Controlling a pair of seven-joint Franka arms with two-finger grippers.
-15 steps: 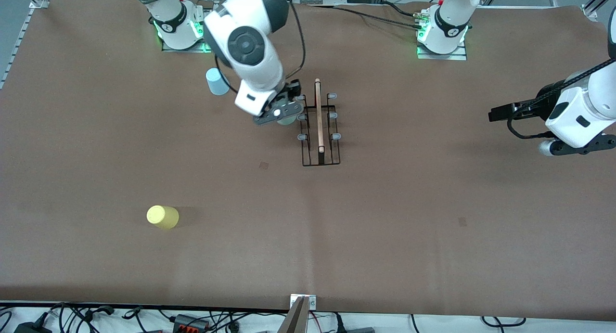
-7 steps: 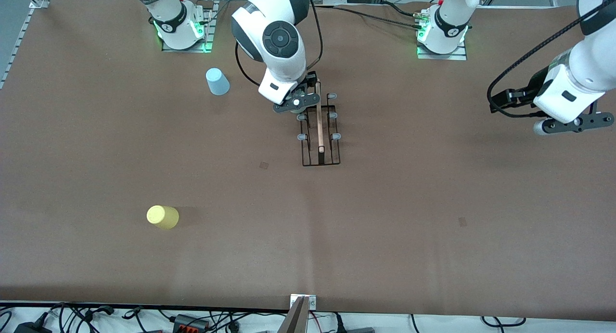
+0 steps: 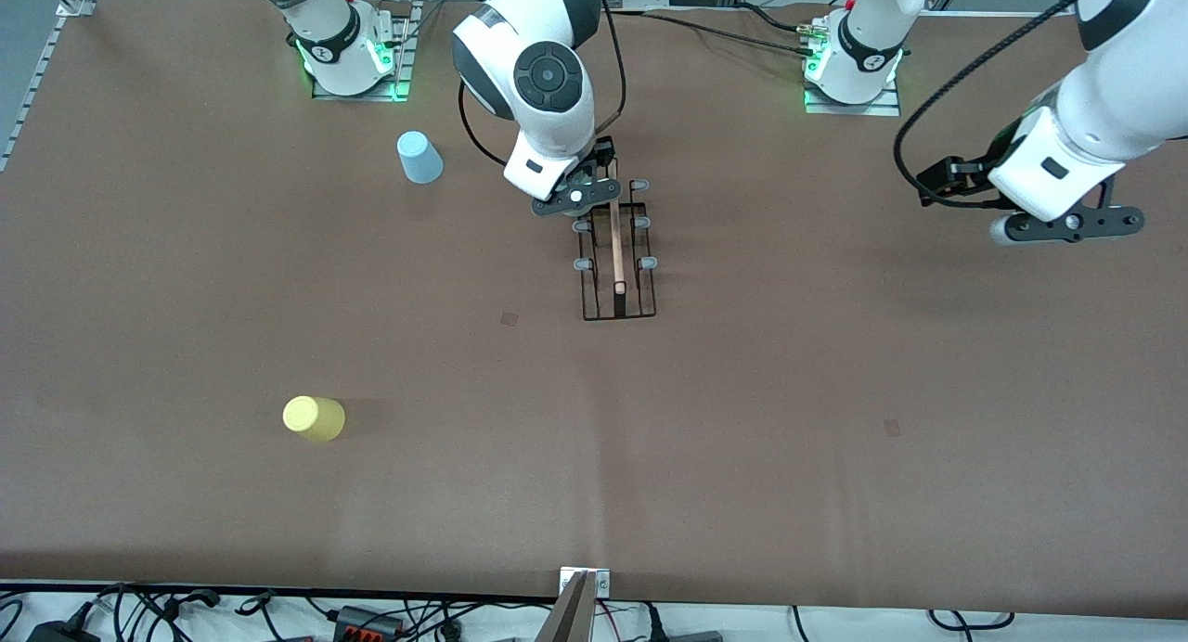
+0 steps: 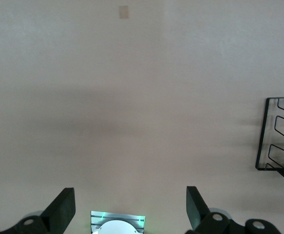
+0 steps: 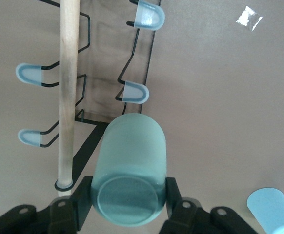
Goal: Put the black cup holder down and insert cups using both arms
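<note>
The black cup holder (image 3: pixel 619 294) stands mid-table, its wooden rod handle (image 3: pixel 615 243) running along its length. My right gripper (image 3: pixel 575 197) is over the holder's end nearest the robot bases, shut on the pale grey-green cup (image 5: pixel 130 170). In the right wrist view the cup lies mouth-first toward a grey-capped prong (image 5: pixel 132 92) beside the rod (image 5: pixel 69 87). The light blue cup (image 3: pixel 419 157) stands upside down near the right arm's base. The yellow cup (image 3: pixel 314 417) lies nearer the camera. My left gripper (image 3: pixel 1063 224) is open and empty in the air at the left arm's end.
The left wrist view shows a corner of the holder (image 4: pixel 266 146) and the left arm's base plate (image 4: pixel 116 219) between the open fingers (image 4: pixel 64 207). The blue cup also shows in the right wrist view (image 5: pixel 273 207). Cables lie along the near table edge.
My right gripper has carried the grey-green cup sideways to the holder's end by the bases. My left gripper has moved slightly toward the bases' side of the table.
</note>
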